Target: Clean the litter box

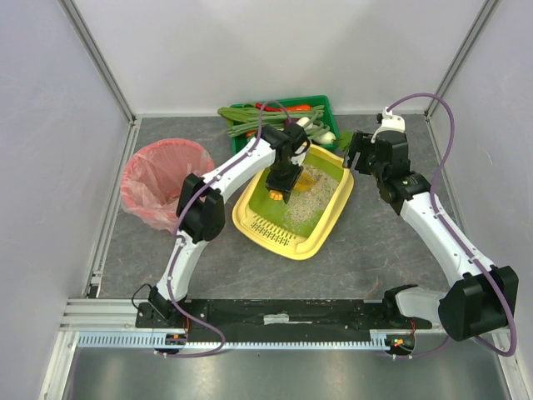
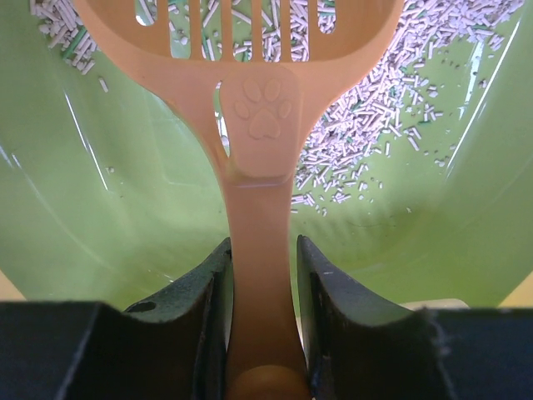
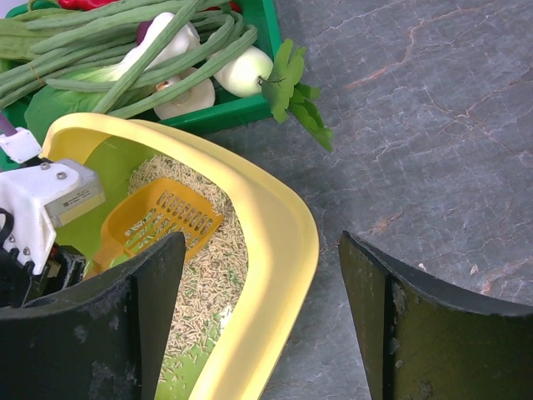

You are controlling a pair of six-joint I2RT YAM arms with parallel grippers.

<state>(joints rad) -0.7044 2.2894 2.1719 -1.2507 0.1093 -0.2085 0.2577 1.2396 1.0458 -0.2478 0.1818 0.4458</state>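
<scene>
Inside litter box (image 1: 279, 229), left gripper (image 2: 263, 250) clamps scoop (image 2: 265, 117), its head cropped.

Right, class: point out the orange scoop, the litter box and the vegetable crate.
orange scoop (image 2: 265, 112): left wrist view, paw print on its handle.
litter box (image 3: 283, 242): right wrist view, yellow rim.
vegetable crate (image 3: 268, 29): right wrist view, green side wall.
</scene>
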